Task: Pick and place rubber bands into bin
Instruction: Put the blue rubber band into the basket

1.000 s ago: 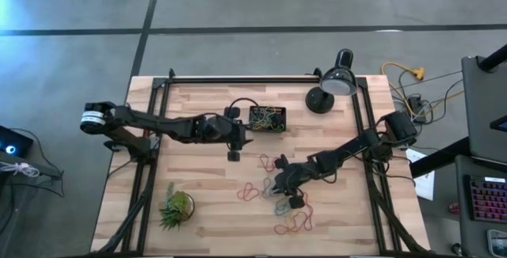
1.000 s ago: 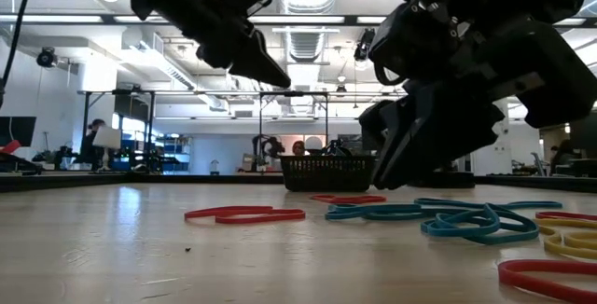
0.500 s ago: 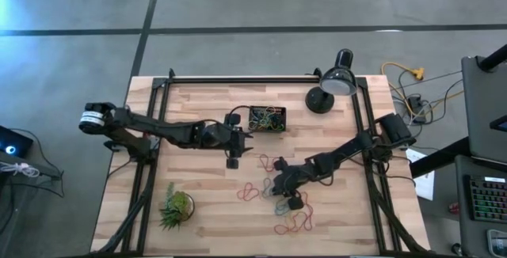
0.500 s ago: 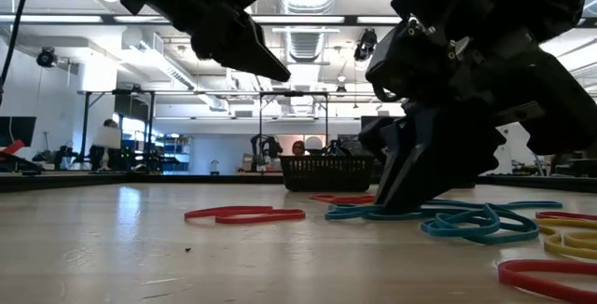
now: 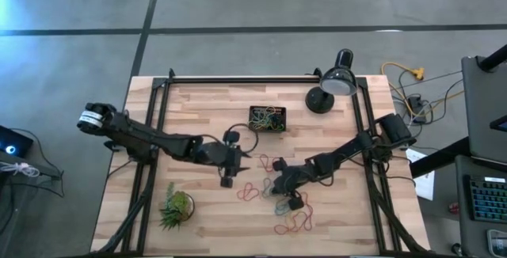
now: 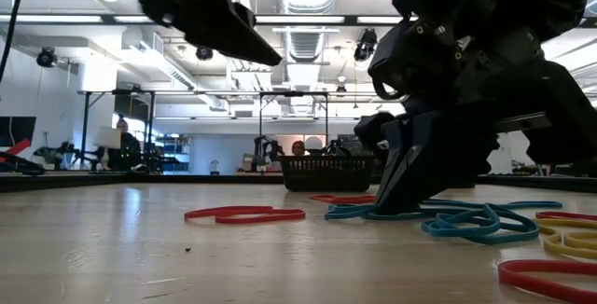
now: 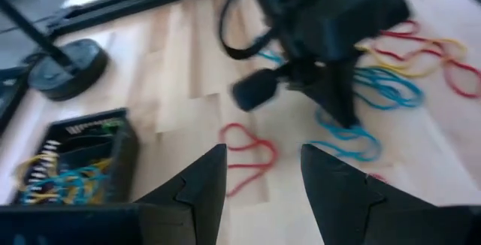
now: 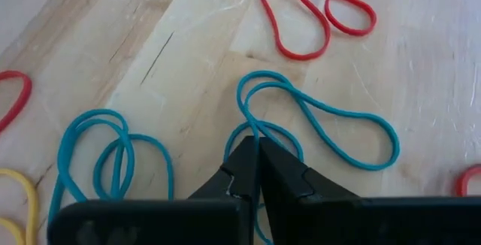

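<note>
Your right gripper presses its fingers together on a blue rubber band lying on the tabletop, among loose bands near the middle. Your left gripper hovers beside it, fingers apart. The bin sits farther back, already holding bands.

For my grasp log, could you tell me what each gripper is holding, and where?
The right gripper is shut on a blue rubber band, pinching it near its middle. The left gripper is open, holding nothing.
</note>
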